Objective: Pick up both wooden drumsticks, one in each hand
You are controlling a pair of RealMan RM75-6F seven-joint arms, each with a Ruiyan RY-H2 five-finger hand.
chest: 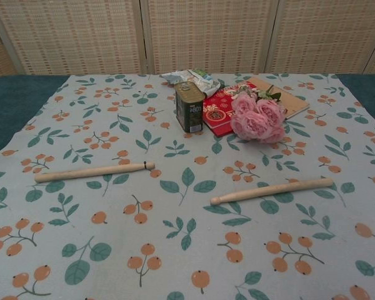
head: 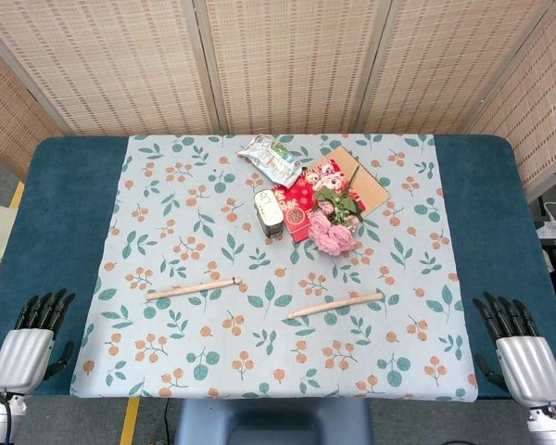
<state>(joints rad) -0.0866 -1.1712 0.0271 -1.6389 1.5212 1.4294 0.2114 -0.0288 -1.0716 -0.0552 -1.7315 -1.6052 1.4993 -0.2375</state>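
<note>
Two wooden drumsticks lie flat on the floral cloth. The left drumstick [head: 194,287] [chest: 94,171] points its tip toward the middle. The right drumstick [head: 335,305] [chest: 272,190] lies a little nearer, tip toward the middle too. My left hand [head: 32,343] hovers above the table's near left corner, fingers straight and apart, holding nothing. At the near right corner my right hand [head: 519,352] hovers the same way, empty. Both hands are well away from the sticks and show only in the head view.
Behind the sticks stand a green tin can [head: 270,213] [chest: 189,107], pink flowers [head: 334,232] [chest: 257,117], a red packet [head: 308,190] on a brown booklet [head: 361,181], and a crumpled snack bag [head: 271,158]. The cloth [head: 167,185] covers a blue table [head: 56,213].
</note>
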